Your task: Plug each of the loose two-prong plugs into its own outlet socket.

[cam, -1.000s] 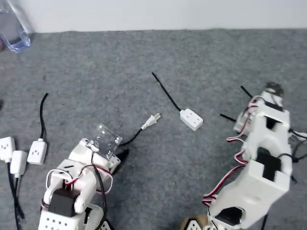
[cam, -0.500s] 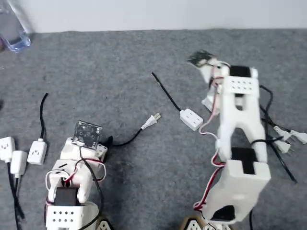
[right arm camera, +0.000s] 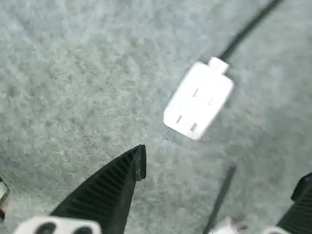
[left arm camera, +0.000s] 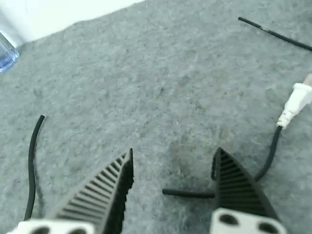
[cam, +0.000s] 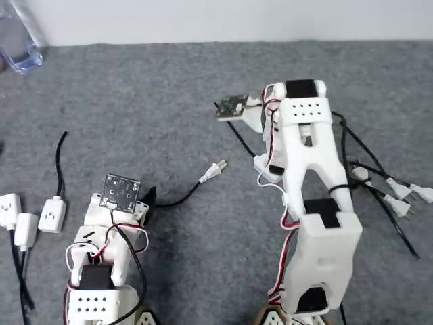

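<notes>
Looking through the left wrist camera, I see the left gripper [left arm camera: 174,152] low over the grey mat [cam: 169,74], with its two jaws spread wide and nothing held between them. The loose end of a black cord [left arm camera: 187,193] lies on the mat in the gap. It passes behind one finger and runs on to the white two-prong plug [cam: 215,169]. This plug lies flat near the middle of the table, between the two arms, and nothing grips it.

The right gripper [right arm camera: 224,168] is also wide open and holds nothing. It hangs above the white outlet socket [right arm camera: 197,100], which lies flat with its slots turned upward and a dark cable leaving one end. Plug and socket are near each other but apart, not joined.

At the left edge three spare sockets [cam: 52,213] lie close together on their cables. Beside the right arm, several spare plugs [cam: 400,189] lie among tangled cables. A clear bottle [cam: 17,40] stands at the far left corner.
</notes>
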`<state>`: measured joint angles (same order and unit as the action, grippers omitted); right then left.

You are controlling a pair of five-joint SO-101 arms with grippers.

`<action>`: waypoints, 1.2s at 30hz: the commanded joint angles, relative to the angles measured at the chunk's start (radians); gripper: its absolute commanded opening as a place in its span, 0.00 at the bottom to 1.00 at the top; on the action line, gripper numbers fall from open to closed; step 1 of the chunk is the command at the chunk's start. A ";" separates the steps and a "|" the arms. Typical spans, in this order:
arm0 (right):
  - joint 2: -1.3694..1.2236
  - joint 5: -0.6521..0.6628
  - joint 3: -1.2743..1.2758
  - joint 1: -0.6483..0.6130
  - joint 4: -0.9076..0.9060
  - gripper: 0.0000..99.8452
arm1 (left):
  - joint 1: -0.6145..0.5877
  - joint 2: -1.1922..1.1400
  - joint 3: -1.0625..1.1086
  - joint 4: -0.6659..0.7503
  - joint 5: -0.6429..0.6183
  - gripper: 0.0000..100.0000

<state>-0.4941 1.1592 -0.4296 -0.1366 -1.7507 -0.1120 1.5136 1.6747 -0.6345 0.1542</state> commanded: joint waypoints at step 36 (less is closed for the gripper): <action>-0.236 -0.066 -0.054 0.021 0.248 0.10 | -0.330 0.012 0.015 -0.017 0.107 0.25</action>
<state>-0.7334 1.1040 -0.4312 -0.1458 -1.5113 -0.4450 1.5136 1.6962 -0.6498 0.2555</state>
